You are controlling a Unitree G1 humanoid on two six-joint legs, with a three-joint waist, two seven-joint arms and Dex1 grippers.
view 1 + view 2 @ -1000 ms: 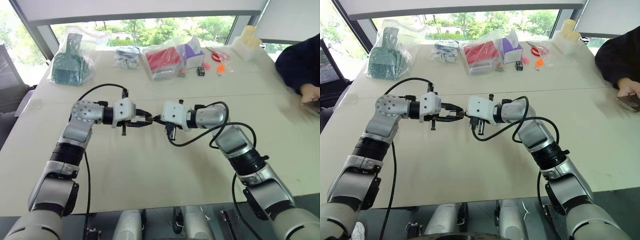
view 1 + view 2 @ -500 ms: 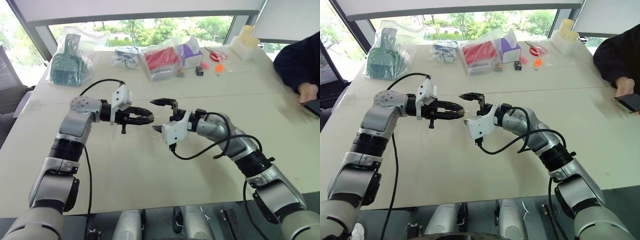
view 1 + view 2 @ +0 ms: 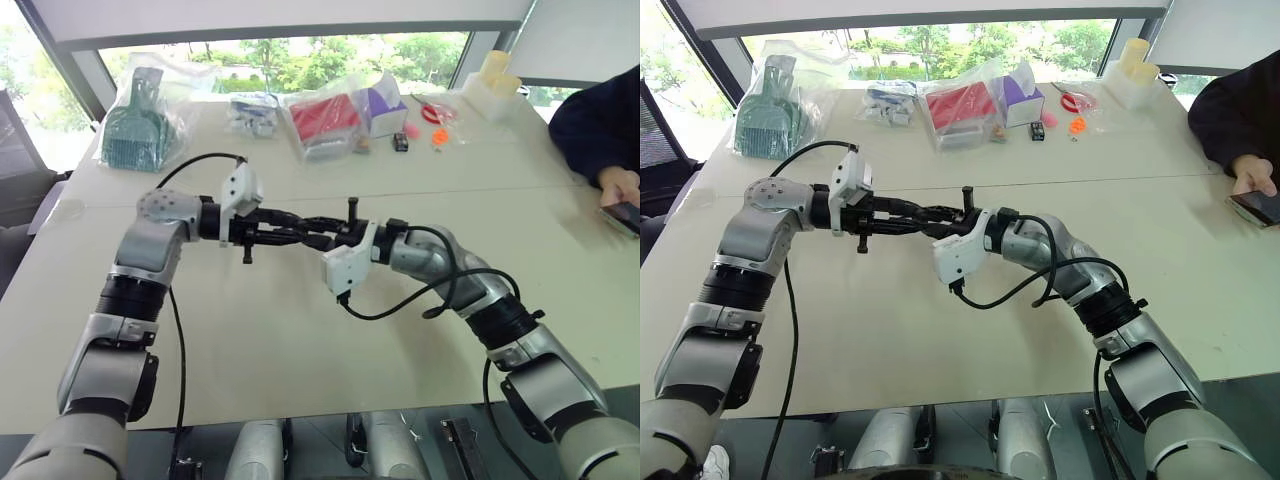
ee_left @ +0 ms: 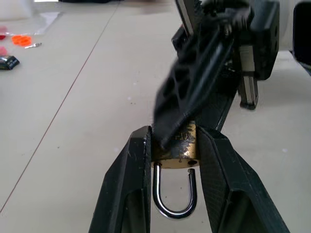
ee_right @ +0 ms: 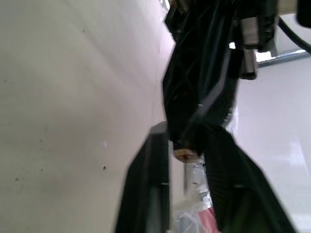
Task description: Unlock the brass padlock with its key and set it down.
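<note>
Left eye view: the left gripper and right gripper meet tip to tip above the table, between the two arms. The padlock is too small to make out here.
Table, far edge: a green item in a bag, a red pack, a purple box and small trinkets. A person's arm rests at the right corner, with a phone by the hand.
Right eye view: same scene; the black fingers of both arms overlap at one spot over the bare tabletop.
Left wrist view: the padlock sits pinched between the two left fingers, brass body toward the tips, silvery shackle looped back toward the wrist. The fingers are only partly closed, as the lock's width sets them.
Left wrist view, right gripper: its black fingers press onto the lock's outer end. The key cannot be made out.
Right wrist view: the right fingers stand close together with a small brassy spot at their tips, against the left gripper's dark bulk. Whether they hold the key, I cannot tell.
</note>
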